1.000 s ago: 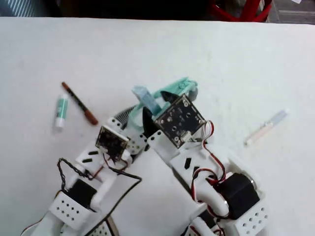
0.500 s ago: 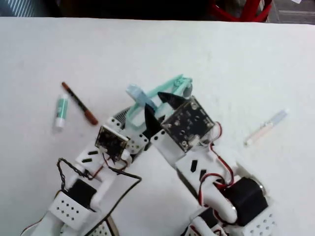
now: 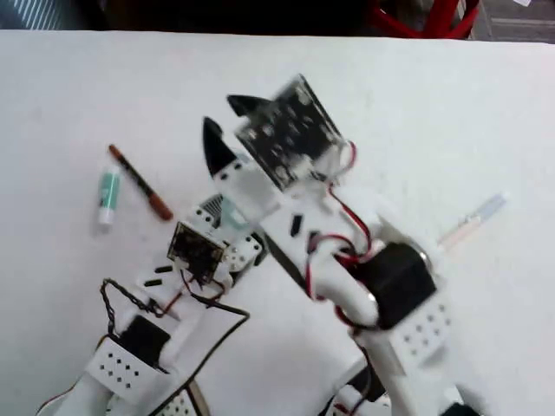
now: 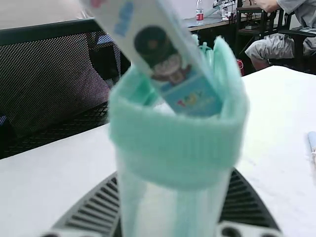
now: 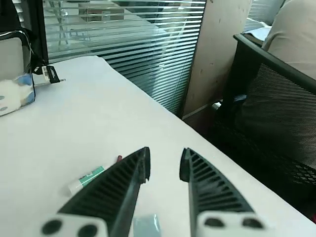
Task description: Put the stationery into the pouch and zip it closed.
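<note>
The mint-green pouch (image 4: 177,148) stood upright, mouth open, with a flat blue-and-white pack (image 4: 163,54) leaning out of it, while a green-and-white glue stick (image 3: 107,197) and a brown pen (image 3: 139,182) lay near each other, a pale pen (image 3: 470,225) well apart.

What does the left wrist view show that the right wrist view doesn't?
Left wrist: the mint pouch standing upright, a flat blue item poking out of its mouth, and a pale pen lying farther off. Right wrist: the right claw, open, with the glue stick lying beyond it. Both: the white table; the blue patch by the claw may be that same blue item.
</note>
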Available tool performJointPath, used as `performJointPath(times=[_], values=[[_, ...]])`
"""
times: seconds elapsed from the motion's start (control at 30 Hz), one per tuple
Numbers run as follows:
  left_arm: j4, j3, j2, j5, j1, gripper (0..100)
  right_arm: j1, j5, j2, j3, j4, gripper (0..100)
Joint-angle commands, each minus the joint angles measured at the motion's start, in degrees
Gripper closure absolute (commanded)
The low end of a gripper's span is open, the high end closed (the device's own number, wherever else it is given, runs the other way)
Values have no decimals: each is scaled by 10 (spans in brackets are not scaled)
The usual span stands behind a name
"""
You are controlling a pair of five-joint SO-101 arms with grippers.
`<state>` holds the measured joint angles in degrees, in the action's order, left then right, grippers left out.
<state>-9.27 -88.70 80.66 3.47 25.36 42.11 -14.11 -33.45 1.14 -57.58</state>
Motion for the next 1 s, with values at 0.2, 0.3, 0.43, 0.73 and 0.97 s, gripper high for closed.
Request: performJointPath(times=[0.2,0.3,0.43,0.73,0.97], values=[[10,5,7,-2,-5,779,6,4,56,125,-130,897],[10,5,7,-2,-5,779,-17,-25,35,136,-181,897],[10,4,7,-2,-5,779,-37,-33,23,135,-225,897],[10,4,6,-3,-5,779,-35,-28,-2,140,-196,897],[10,4,6,-2,-5,779,-9,-28,18,119,-135,897]])
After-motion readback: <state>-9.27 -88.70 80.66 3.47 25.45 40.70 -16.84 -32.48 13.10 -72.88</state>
